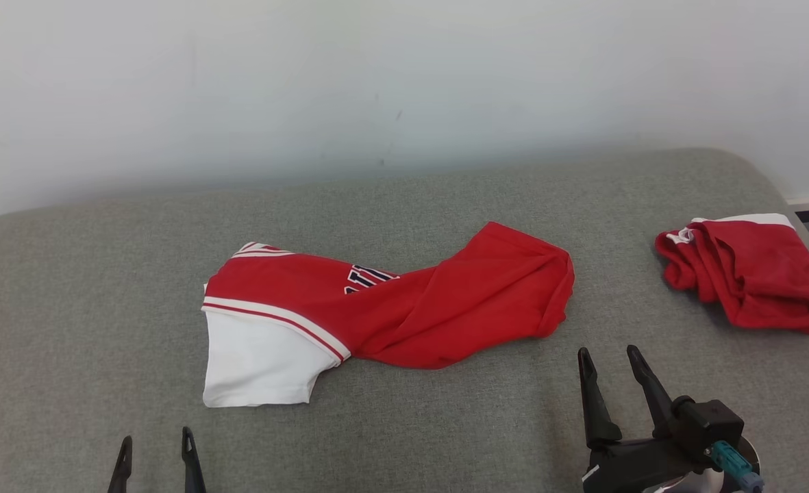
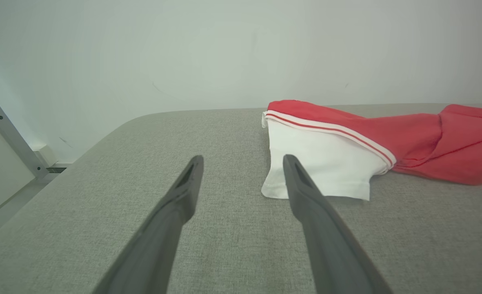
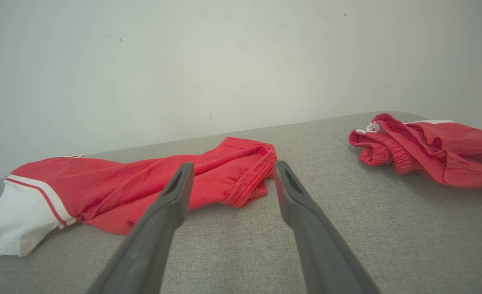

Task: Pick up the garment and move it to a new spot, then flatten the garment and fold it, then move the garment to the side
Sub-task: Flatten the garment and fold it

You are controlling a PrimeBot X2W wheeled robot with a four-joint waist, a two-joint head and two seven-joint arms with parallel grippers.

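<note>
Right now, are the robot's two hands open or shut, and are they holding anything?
Left gripper: open, holding nothing.
Right gripper: open, holding nothing.

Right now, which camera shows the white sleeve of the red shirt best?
The left wrist view: the white sleeve lies close and large beyond the left fingers, edges sharp. The head view shows the sleeve whole but smaller, from above. The right wrist view catches it at its left edge, cut off.
</note>
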